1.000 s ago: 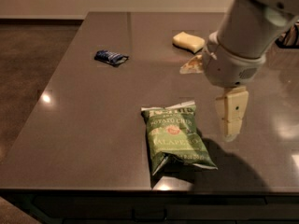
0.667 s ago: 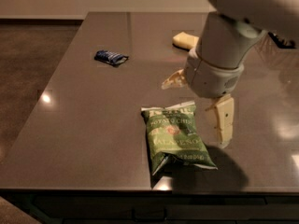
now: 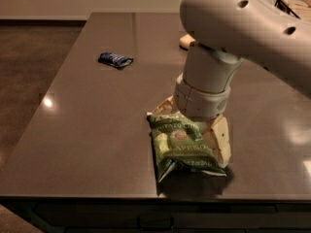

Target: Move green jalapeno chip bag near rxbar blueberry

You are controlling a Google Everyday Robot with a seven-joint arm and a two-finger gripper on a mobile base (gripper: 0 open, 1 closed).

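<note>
Pale, blocky gripper (image 3: 192, 126) straddles the crinkly green jalapeno chip bag (image 3: 183, 148).

The scene is dim and warm-toned, lit from overhead. The table (image 3: 97, 130) has a dark glossy top that throws back a small bright glare spot (image 3: 47, 102) near its left edge and broader, paler sheens on its right side. The arm (image 3: 243, 23) is brightest along its upper curve and greyer underneath. The gripper (image 3: 192, 125) sits low over the top of the green jalapeno chip bag (image 3: 182, 147), fingers spread, and a dense shadow (image 3: 194, 186) pools under both toward the front edge. The floor (image 3: 29, 57) at left lies in deep brown gloom.
</note>
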